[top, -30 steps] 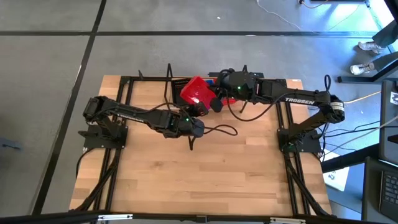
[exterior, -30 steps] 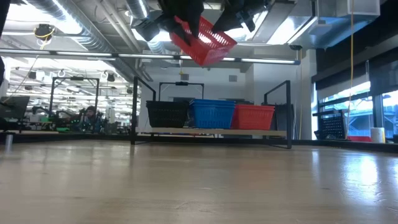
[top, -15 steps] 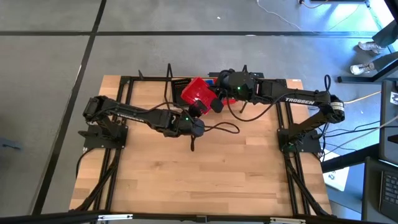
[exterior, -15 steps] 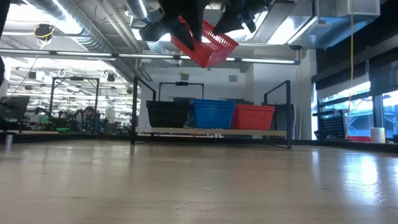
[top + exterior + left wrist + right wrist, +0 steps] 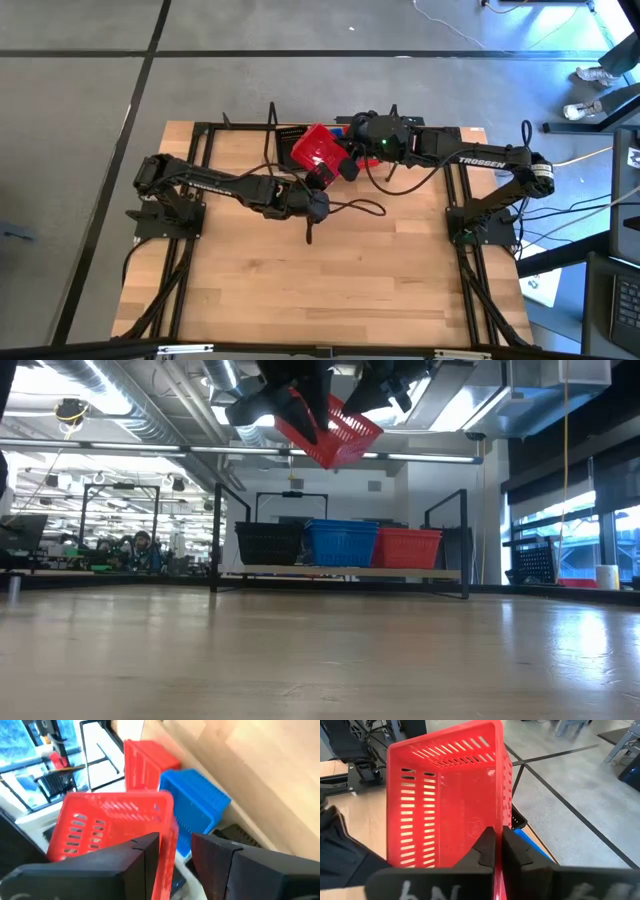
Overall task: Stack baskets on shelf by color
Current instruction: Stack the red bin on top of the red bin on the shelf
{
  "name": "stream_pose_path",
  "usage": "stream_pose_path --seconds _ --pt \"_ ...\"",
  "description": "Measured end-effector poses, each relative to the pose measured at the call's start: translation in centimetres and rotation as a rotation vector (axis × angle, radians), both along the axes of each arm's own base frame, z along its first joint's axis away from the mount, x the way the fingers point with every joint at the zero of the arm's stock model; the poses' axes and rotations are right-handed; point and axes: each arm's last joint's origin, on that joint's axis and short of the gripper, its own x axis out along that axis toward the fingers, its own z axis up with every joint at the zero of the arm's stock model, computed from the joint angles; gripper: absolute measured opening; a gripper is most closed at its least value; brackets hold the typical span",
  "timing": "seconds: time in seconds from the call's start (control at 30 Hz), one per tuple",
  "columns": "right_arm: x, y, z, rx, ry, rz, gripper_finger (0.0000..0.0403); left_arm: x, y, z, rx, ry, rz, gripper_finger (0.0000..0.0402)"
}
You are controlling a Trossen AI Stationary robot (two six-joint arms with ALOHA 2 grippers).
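Gripping red basket (image 5: 450,790) rim, right end effector (image 5: 497,851) pinched

Red basket (image 5: 335,432) tilted overhead; black basket (image 5: 268,543), blue basket (image 5: 342,543), red stack (image 5: 406,548) on shelf (image 5: 340,572).

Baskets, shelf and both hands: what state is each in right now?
Held red basket: airborne, tilted.
Right hand: shut on its rim.
Left hand: open, straddling its wall.
Shelf: carries black basket, blue basket and red basket, upright in a row.
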Motion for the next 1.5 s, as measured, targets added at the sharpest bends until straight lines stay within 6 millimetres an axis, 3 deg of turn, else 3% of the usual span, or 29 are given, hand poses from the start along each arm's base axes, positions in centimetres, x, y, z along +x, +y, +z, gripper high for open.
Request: stream_pose_path --seconds 0.17,0.5,0.73,0.93,1.13,1.5 --pt "0.0 -0.1 0.0 0.024 -0.008 -0.016 0.0003 0.4 -0.2 0.3 -0.016 -0.055 -0.011 0.0103" --pt "-1.0 -1.8 -0.8 0.109 0.052 -0.12 0.0003 -0.1 -1.5 3.1 -0.016 -0.216 -0.073 0.0103" --pt "-2.7 -4.6 -1.2 0.262 0.032 -0.312 0.0006 -1.6 -2.0 5.4 -0.063 -0.337 -0.076 0.0103" --pt "-5.6 -7.7 -1.6 0.472 0.047 -0.437 0.0006 -3.5 -1.6 7.8 -0.136 -0.472 -0.034 0.0103" --pt "-8.0 -10.0 -2.2 0.554 0.091 -0.572 0.0006 -4.7 -1.4 9.0 -0.176 -0.539 -0.016 0.0103" --pt "-8.8 -11.6 -2.9 0.635 0.085 -0.604 0.0006 -5.1 -1.3 9.3 -0.175 -0.543 -0.018 0.0103"
